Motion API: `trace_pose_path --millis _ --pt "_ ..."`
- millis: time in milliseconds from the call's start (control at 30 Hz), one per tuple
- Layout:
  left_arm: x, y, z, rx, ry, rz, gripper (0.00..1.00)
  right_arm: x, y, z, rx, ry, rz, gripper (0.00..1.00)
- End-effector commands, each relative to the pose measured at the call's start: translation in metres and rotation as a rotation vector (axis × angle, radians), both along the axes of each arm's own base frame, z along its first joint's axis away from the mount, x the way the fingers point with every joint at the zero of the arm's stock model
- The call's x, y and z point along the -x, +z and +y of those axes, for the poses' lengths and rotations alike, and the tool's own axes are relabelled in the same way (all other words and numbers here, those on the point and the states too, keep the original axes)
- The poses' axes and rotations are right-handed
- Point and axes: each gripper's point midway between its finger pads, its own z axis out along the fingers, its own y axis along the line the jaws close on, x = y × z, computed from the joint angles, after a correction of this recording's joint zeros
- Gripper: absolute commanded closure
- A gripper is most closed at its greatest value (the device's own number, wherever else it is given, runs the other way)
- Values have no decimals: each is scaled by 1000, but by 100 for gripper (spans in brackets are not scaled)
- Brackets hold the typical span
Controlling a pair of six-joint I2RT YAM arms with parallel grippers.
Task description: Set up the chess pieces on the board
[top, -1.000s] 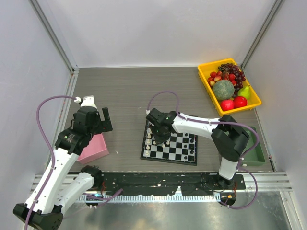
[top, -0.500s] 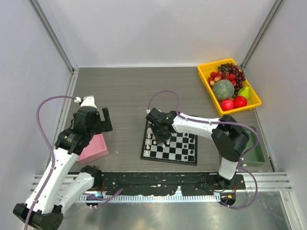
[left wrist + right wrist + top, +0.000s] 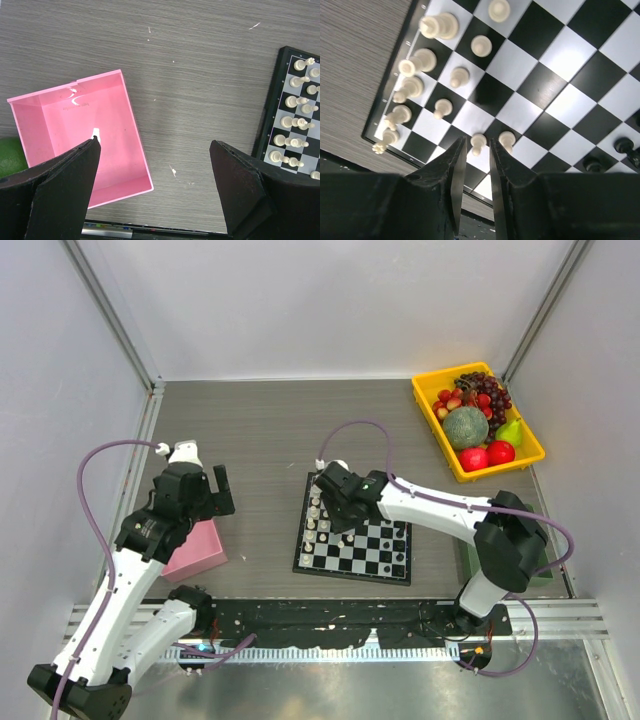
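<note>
The board (image 3: 385, 558) lies mid-table and also shows in the left wrist view (image 3: 280, 100) and the right wrist view (image 3: 540, 50). White chess pieces (image 3: 312, 525) stand in two columns along its left side. A few black pieces (image 3: 400, 538) stand at its right. My right gripper (image 3: 335, 512) hovers over the board's left part. Its jaws are narrowly apart (image 3: 476, 145) above a white pawn (image 3: 478, 141) that stands on the board next to another pawn (image 3: 506, 140). My left gripper (image 3: 155, 190) is wide open and empty above the pink box (image 3: 75, 140), which holds nothing.
A yellow tray (image 3: 425, 405) of fruit stands at the back right. A green bin (image 3: 537, 562) sits by the right arm's base. The pink box (image 3: 197, 550) is at the left. A green object (image 3: 10, 156) lies left of the box.
My right arm has drawn back and shifted slightly right over the board, and its cable has swung up. The left arm has not moved.
</note>
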Motion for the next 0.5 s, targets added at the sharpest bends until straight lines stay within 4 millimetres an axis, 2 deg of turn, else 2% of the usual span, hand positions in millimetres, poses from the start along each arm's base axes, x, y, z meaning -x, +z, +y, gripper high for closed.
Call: trace_pose_path --millis 0,467 --pt "-5 5 -3 13 -9 -31 1 -3 6 -19 13 -69 -41 68" --pt "-9 5 -5 16 -14 -27 1 -1 -12 -26 14 -87 9 68"
